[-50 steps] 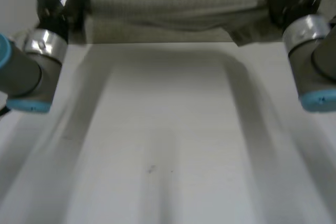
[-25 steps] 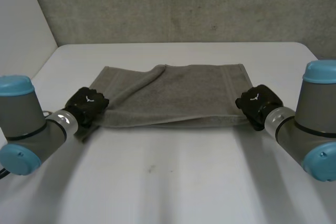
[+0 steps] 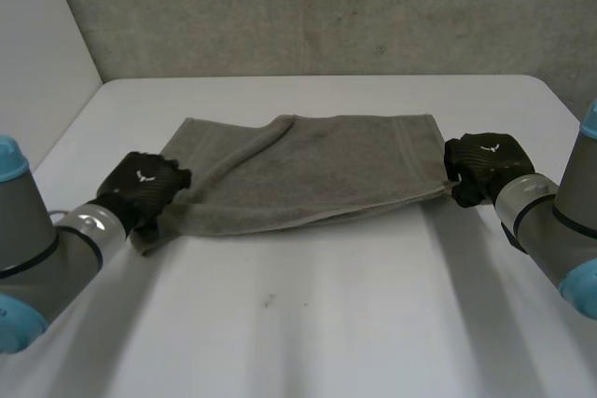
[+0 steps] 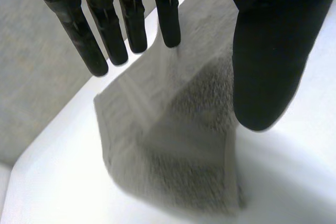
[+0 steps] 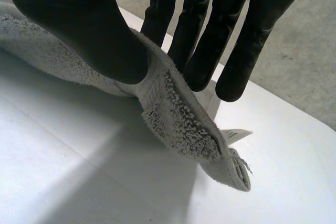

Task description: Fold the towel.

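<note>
A grey towel (image 3: 308, 179) lies folded in half on the white table (image 3: 326, 323), its top layer rumpled towards the far left. My left hand (image 3: 140, 188) is at the towel's near left corner. In the left wrist view its fingers (image 4: 110, 30) are straight and its thumb (image 4: 262, 51) stands apart from them. The towel corner (image 4: 173, 145) lies loose on the table below them. My right hand (image 3: 480, 167) is at the towel's near right corner. There its thumb (image 5: 79, 19) and fingers pinch the towel edge (image 5: 178, 114), which is lifted slightly off the table.
A grey wall (image 3: 326, 6) runs behind the table's far edge. The table's left edge (image 3: 75, 128) slants away beside my left arm. Bare tabletop spreads between the arms in front of the towel.
The towel, held up high a second ago, now lies folded on the table. My left hand has let go of its corner, and both arms have drawn slightly apart.
</note>
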You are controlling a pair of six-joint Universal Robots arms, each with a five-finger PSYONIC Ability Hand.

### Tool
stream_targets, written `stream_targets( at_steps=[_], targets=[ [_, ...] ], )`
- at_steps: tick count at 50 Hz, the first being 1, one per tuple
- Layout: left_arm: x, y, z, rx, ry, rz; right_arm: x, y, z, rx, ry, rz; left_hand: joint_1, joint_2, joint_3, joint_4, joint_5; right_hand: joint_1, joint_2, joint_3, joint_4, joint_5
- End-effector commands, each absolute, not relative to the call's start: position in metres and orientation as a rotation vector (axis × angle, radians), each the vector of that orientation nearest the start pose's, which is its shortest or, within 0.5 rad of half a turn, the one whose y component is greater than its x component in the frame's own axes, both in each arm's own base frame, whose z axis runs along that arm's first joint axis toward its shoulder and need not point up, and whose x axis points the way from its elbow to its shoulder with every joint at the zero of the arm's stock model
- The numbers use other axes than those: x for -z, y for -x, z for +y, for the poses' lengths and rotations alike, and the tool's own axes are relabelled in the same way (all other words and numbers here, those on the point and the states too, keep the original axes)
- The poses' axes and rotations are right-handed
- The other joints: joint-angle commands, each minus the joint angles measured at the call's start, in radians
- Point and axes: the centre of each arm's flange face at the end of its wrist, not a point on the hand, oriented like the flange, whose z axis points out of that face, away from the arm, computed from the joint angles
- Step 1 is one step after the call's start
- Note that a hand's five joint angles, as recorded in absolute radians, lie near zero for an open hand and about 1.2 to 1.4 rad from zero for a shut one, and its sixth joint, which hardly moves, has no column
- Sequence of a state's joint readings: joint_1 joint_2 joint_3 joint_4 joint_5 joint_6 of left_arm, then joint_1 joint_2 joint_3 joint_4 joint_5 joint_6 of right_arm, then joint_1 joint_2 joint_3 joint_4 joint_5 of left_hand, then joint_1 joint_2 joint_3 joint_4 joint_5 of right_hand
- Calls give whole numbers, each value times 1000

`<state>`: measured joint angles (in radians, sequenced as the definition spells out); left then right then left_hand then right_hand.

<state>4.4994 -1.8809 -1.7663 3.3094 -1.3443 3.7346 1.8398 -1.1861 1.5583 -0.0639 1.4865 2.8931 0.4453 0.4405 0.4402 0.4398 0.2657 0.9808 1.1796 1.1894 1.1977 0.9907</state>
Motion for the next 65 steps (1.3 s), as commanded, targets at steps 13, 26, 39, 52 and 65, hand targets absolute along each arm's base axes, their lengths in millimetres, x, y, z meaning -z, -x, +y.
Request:
stream_targets(
  at_steps=[13, 26, 39, 52, 65],
  targets=[
    [-143, 192, -266, 1614, -713, 2546, -184, -230, -301, 1785, 742, 2378, 7, 12, 12, 12, 12, 415, 217, 207, 199, 231],
    [-131, 197, -308, 1642, -701, 2513, -179, -230, -298, 1788, 820, 2388, -82, -77, -77, -77, -77, 415, 217, 207, 199, 231],
    [-117, 202, -337, 1658, -698, 2500, -174, -231, -298, 1777, 830, 2393, 44, 49, 49, 49, 49, 415, 217, 207, 199, 231],
    [-131, 207, -360, 1848, -718, 2305, -170, -231, -299, 1768, 856, 2401, 508, 513, 513, 514, 513, 415, 217, 207, 199, 231],
    [-129, 210, -352, 1821, -843, 2245, -170, -231, -301, 1783, 866, 2397, 951, 956, 956, 957, 956, 415, 217, 207, 199, 231]
  ],
)
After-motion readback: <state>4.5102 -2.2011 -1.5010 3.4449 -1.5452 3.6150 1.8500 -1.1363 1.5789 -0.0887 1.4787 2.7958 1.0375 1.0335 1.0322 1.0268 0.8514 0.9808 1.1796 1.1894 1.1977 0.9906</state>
